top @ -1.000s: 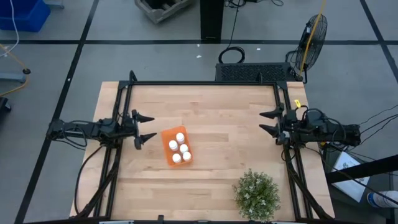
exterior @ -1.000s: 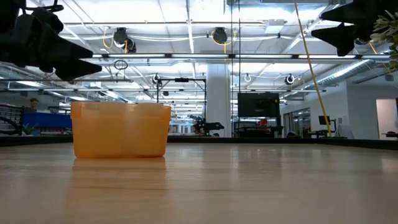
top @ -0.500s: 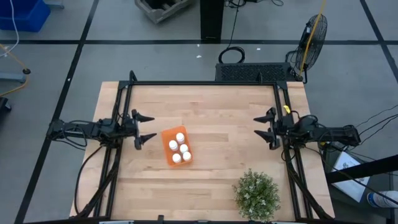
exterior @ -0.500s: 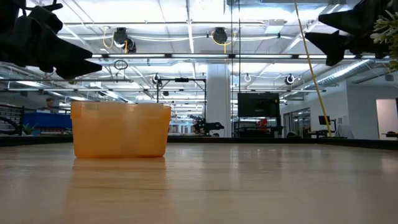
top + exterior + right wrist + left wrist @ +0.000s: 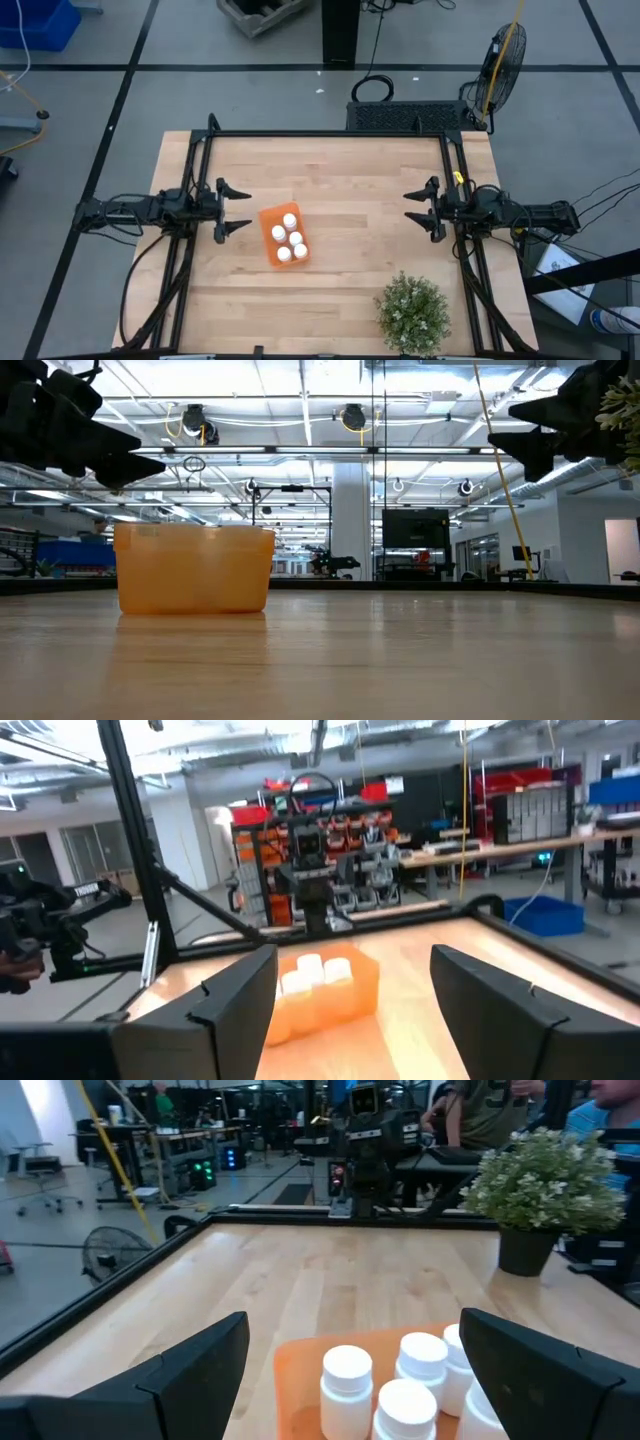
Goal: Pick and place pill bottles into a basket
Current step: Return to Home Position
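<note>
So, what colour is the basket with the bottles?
Bright orange; the basket shows best in the low view.

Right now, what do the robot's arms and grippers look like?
The left arm and right arm are slim, black, jointed, with dark cables. The left gripper and right gripper each have two black tapered fingers. A yellow tag marks the right arm.

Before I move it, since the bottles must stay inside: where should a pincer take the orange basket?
Probably take the orange basket by its long wall facing the left pincer, coming straight down from above to straddle the rim. The pill bottles stand crowded toward the other side, leaving bare room along that wall.
</note>
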You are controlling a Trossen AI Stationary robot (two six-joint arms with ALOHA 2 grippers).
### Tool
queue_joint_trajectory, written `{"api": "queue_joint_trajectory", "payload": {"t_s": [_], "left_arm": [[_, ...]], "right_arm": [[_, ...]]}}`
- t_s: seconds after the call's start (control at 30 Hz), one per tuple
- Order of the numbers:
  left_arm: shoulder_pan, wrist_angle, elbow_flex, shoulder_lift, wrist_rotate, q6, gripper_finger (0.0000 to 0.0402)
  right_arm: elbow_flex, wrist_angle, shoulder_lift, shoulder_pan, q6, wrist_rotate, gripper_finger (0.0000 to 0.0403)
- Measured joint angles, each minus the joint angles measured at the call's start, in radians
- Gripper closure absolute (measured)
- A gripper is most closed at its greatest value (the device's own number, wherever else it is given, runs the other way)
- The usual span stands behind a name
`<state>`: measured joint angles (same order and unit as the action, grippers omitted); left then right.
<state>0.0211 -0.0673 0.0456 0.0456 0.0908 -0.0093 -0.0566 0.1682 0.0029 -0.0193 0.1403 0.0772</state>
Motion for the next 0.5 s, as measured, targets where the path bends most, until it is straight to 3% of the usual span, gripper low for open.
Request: {"api": "queue_joint_trajectory", "payload": {"t_s": [0.2,0.5], "left_arm": [[-0.077,-0.006,-0.002,0.003,-0.084,0.001,0.0036],[-0.144,-0.005,-0.003,0.095,-0.128,-0.029,0.0036]], "right_arm": [[0.001,-0.051,0.000,0.000,0.030,0.000,0.0149],[0.002,-0.091,0.000,0.000,0.031,0.000,0.0149]]}}
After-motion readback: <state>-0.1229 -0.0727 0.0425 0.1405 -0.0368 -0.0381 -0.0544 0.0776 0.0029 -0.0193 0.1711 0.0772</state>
